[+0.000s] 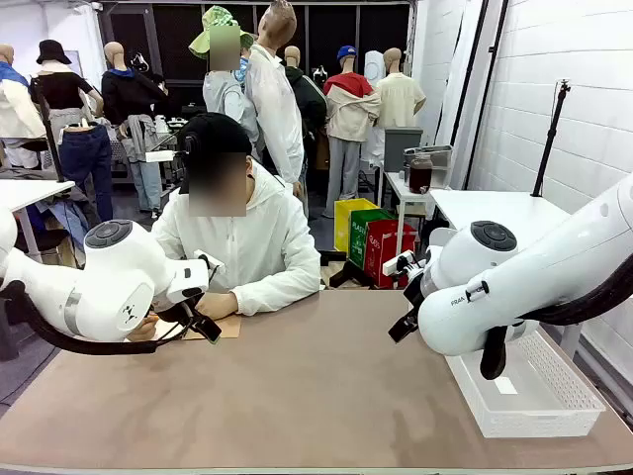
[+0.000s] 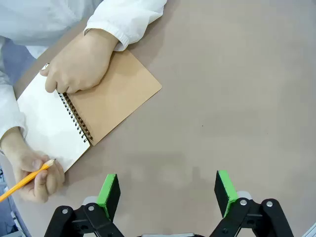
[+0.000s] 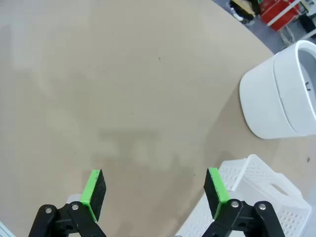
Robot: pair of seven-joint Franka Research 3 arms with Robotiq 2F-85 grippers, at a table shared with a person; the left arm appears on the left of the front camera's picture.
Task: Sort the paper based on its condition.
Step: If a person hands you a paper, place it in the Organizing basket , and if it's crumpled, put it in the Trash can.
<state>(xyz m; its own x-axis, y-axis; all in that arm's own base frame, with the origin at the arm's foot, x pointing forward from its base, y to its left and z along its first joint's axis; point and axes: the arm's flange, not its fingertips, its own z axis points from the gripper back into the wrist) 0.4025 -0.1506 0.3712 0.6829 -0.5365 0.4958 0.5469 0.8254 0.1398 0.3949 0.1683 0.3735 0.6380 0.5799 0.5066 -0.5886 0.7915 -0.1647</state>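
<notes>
Loose paper is out of view. A spiral-bound notebook [image 2: 116, 101] with a brown cover lies open at the far left of the table [image 1: 316, 386], its white page [image 2: 47, 118] still bound in. One hand of the person [image 2: 79, 64] rests on the spiral; the other holds a yellow pencil [image 2: 24, 180] at the page's edge. My left gripper [image 2: 166, 186] hovers open above bare table just beside the notebook. Over the table's right part, my right gripper [image 3: 153, 181] is also open, with nothing between its fingers.
A white perforated basket [image 1: 539, 421] stands at the table's right edge, close beside my right gripper [image 3: 256, 192]. The person [image 1: 242, 247] sits at the far side behind the notebook. My right arm's thick white link [image 3: 281, 94] hangs near the basket.
</notes>
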